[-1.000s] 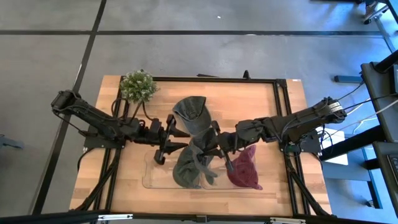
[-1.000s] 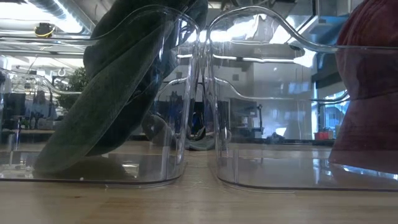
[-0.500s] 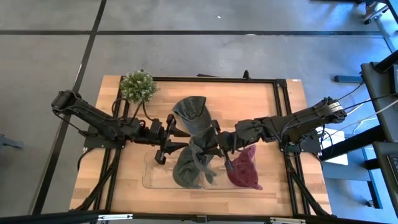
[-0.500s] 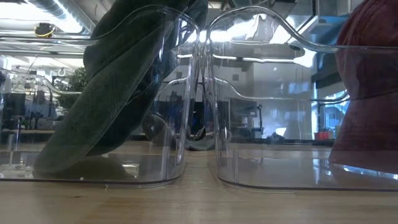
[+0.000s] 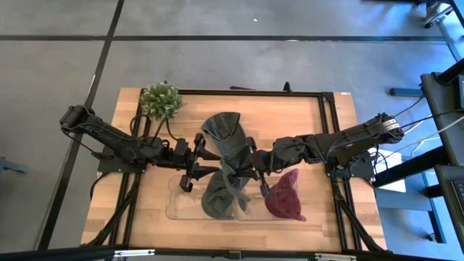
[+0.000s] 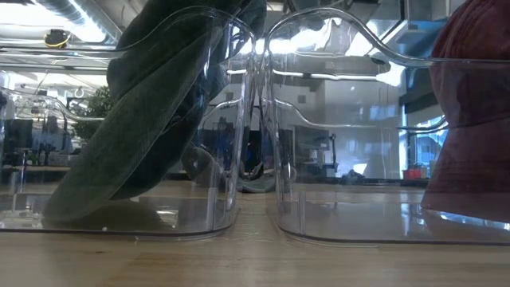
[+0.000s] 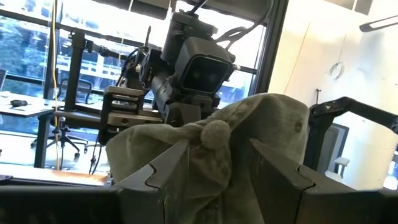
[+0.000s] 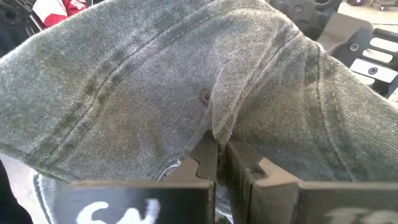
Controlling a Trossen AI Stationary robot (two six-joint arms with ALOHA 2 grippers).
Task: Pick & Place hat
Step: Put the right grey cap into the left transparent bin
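A grey-green hat (image 5: 230, 172) hangs from my right gripper (image 5: 250, 174) over two clear bins. Its lower end (image 6: 88, 199) hangs in the air above the bins. In the right wrist view the shut fingers (image 8: 219, 149) have grey fabric (image 8: 155, 81) filling the frame. My left gripper (image 5: 205, 164) is open and level, just left of the hat. Its fingers (image 7: 163, 168) frame the hat's pompom (image 7: 216, 132) without touching. A second grey hat (image 5: 222, 129) lies in the left bin. A maroon hat (image 5: 284, 197) sits in the right bin (image 6: 319, 227). My right gripper pinches a fold of the hat's grey fabric (image 8: 217, 121) between its two fingers, coming level from the table's right. The hat hangs below and left of the fingers, slack, with its lower end in the air.
A small potted plant (image 5: 160, 100) stands at the table's far left. The black frame rail (image 5: 290, 93) runs along the far edge. Bare wood (image 5: 304, 119) lies far right of the hats. The bins stand near the table's near edge.
My right gripper has shifted a little toward the table's far edge, still holding the hat. The hat's lower end has stayed in the air above the bins.
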